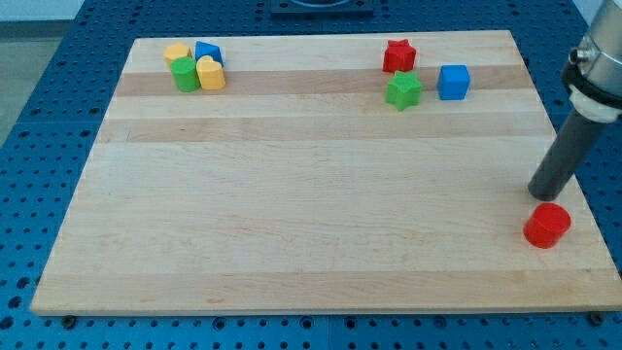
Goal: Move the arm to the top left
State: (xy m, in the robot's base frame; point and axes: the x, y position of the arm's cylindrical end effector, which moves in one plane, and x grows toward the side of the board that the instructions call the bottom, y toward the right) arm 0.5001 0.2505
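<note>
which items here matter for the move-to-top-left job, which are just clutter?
Relevant:
- my tip, the dark rod's end, just behind the red cylinder block, at the view's right
- wooden board, its top-left corner the goal

Lying about:
- that red cylinder
- red star block
- green star block
- blue cube block
- top-left cluster of four blocks

Board: pale wood, visible grain in lengthwise strips, smooth, matt. Base beneath: blue perforated sheet, looks like painted metal, slight sheen. Rod: dark, matt, smooth down to my tip; collar above pale, glossy. Red cylinder, blue cube, green star, red star: solid-coloured, smooth, plastic-looking, soft sheen.
</note>
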